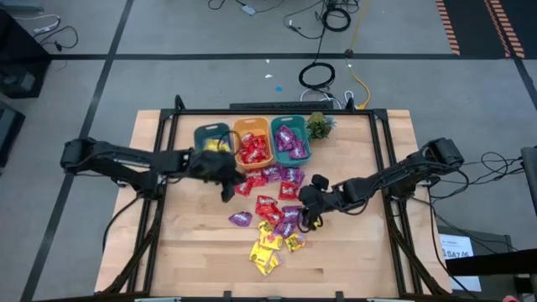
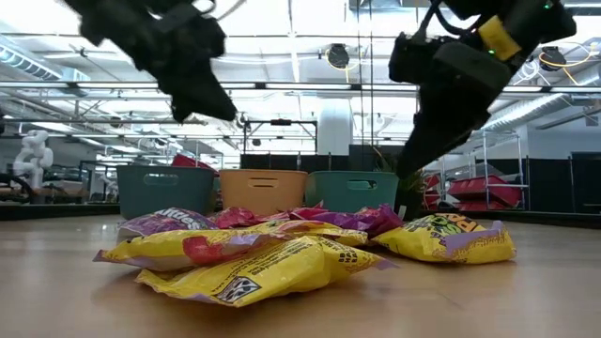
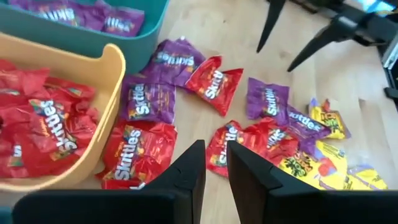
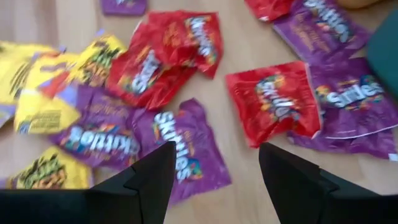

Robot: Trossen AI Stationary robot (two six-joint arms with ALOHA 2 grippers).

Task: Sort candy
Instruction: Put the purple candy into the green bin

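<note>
Red, purple and yellow candy packets lie scattered flat on the wooden table in front of three bins. My left gripper hovers over the red packets beside the orange bin. Its fingers stand a narrow gap apart with nothing between them. My right gripper hangs part open over a purple packet at the pile's right side and holds nothing. In the high view my left gripper is just near of the bins. My right gripper is right of the pile.
At the table's far middle stand a teal bin with yellow packets, an orange bin with red ones and a teal bin with purple ones. A small green plant is to their right. Bare wood lies at the near left.
</note>
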